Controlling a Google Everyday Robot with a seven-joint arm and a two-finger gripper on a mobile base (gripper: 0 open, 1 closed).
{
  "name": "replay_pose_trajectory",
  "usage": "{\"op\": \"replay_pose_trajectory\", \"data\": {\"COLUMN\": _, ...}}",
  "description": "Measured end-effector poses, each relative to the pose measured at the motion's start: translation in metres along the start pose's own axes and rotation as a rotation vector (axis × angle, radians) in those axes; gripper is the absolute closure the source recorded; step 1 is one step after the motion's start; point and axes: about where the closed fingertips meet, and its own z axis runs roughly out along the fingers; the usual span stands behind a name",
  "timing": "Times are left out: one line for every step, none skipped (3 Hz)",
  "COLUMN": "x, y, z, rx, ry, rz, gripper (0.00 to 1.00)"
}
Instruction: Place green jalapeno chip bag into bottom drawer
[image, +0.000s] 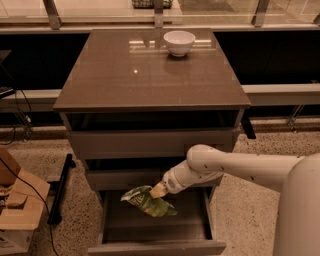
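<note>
The green jalapeno chip bag (146, 201) hangs crumpled from my gripper (158, 190), just above the open tray of the bottom drawer (155, 245). The drawer is pulled out toward the camera and the bag is over its left-middle part. My white arm reaches in from the lower right. The gripper is shut on the bag's upper right edge. I cannot tell whether the bag touches the drawer floor.
A white bowl (179, 42) stands at the back of the cabinet top (150, 75). Two wider drawers (150, 145) sit above the open one. A cardboard box (15, 215) and cables lie on the floor at the left.
</note>
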Motion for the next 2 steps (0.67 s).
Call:
{"op": "replay_pose_trajectory", "data": {"x": 0.038, "y": -0.023, "z": 0.034, "rx": -0.010, "ry": -0.025, "rz": 0.111, "gripper": 1.00}}
{"op": "replay_pose_trajectory", "data": {"x": 0.089, "y": -0.049, "z": 0.078, "rx": -0.047, "ry": -0.079, "rz": 0.254, "gripper": 1.00}}
